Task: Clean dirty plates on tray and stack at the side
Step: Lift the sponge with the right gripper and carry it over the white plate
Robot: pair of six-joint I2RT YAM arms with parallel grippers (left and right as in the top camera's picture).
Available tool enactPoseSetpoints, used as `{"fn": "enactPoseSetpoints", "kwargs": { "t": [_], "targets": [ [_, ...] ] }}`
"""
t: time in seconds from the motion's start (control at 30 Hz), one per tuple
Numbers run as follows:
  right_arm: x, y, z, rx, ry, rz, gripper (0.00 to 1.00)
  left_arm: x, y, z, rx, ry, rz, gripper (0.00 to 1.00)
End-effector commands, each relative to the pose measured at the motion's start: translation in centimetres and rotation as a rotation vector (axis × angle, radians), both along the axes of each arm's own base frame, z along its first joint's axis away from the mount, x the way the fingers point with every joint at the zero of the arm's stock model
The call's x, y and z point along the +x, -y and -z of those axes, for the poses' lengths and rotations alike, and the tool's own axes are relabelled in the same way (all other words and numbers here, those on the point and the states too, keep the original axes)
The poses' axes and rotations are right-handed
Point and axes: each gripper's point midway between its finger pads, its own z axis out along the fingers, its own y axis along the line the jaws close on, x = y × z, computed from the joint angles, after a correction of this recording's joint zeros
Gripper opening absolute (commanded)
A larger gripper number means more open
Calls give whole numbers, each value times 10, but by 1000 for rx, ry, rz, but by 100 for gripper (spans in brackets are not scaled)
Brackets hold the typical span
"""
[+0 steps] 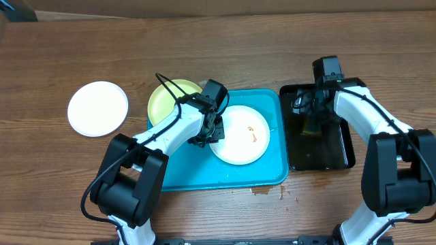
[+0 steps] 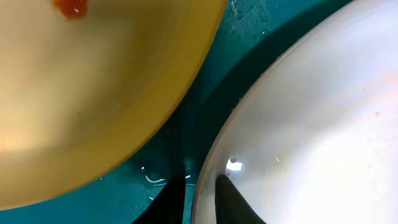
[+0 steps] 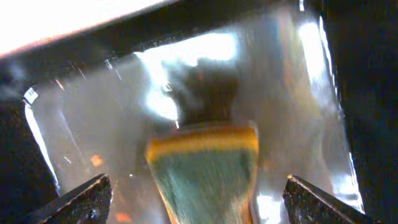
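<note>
**Slightly open on the left, gaping wide on the right**

Right up against the lens, found the dark fingertips of the left gripper slightly open astride the rim of the white plate, with nothing else in the bite. Made out that plate lying flat inside the tray, right of its middle, with an orange smear on its face. Spotted the yellow-green plate just beside it at the tray's far left corner, apart by a thin strip of turquoise, with a red-orange blob on it. Counted a second white plate out on the table, well left of the tray, no marks readable from above.

Over to the other side! Caught the right gripper spread wide, gripping nothing, down over the black tray. Saw the sponge dead centre between those two tips, touching neither. Read its long axis as running straight away from the wrist, crossways to the line of closing. Judged the right arm far the nearer to it, with the white plate off to that arm's left, across both tray rims. Reckoned the next move a plain close on the sponge's narrow sides, no turn of the wrist called for. Could not tell through the glare how wet the sponge was.
</note>
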Motion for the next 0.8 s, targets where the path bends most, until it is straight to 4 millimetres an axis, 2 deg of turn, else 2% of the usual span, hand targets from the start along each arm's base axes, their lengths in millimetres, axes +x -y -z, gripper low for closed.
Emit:
{"fn": "enactPoseSetpoints", "kwargs": {
  "t": [0.0,0.07,0.13,0.2,0.4,0.47,0.5,0.57,0.63,0.7,0.73,0.77],
  "targets": [
    [-2,6,8,-16,5,12,89,-5,-4,9,37,-18,6,19],
    [-3,7,9,-16,8,12,88,-5,-4,9,37,-19,6,19],
    [-1,6,10,-15,17,11,84,-5,-4,9,37,-18,6,19],
    [1,6,10,-15,25,11,60,-5,-4,9,37,-18,5,19],
    [1,6,10,-14,28,12,44,-5,-4,9,37,-18,6,20],
    [1,6,10,-15,26,11,23,-5,-4,9,37,-18,6,20],
    [0,6,11,-15,26,11,20,-5,-4,9,37,-18,6,20],
    [0,5,11,-18,24,-14,19,-5,-4,9,36,-18,6,20],
    [0,3,12,-14,21,-49,21,-4,-4,9,35,-15,6,25],
    [-1,2,12,-13,17,-66,40,-3,-3,9,32,-9,6,35],
    [-2,2,12,-13,12,-65,46,-2,-3,9,30,-4,6,38],
    [-4,2,13,-13,6,-65,47,-1,-2,9,29,-2,6,40]
  ]
}}
